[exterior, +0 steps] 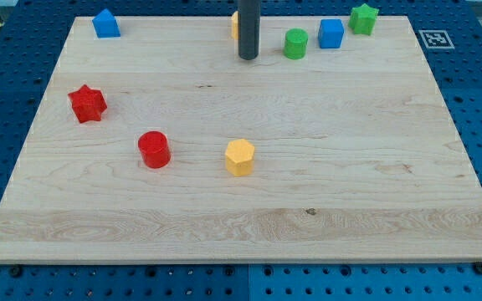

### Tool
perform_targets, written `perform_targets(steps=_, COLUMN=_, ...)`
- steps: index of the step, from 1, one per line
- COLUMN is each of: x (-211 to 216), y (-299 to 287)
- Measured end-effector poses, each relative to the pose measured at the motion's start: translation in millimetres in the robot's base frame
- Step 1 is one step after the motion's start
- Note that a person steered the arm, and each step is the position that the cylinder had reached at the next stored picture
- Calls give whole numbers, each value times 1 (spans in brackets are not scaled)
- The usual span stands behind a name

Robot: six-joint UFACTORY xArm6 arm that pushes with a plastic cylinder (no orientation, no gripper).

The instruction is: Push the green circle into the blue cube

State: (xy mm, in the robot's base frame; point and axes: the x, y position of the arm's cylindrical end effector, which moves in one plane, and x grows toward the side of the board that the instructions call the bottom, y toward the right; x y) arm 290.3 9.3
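In the camera view, the green circle [295, 43] is seen near the board's top edge, just left of the blue cube [331, 33] and apart from it. My tip [248, 57] is placed on the wooden board [249, 217], left of the green circle, not touching. No claw is fitted, only a rod. A black-and-white marker tag [434, 38] is fixed at the board's top right corner; no readable writing is shown.

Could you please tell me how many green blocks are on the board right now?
2: the green circle near the view's top, just left of the blue cube, and the green star at the top right. None seems hidden.
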Motion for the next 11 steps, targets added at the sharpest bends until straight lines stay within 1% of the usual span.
perform_targets(steps=4, x=0, y=16)
perform_targets(steps=6, x=-13, y=53)
perform_targets(steps=7, x=-14, y=58)
perform_targets(steps=9, x=-32, y=70)
perform_targets(steps=11, x=-36, y=91)
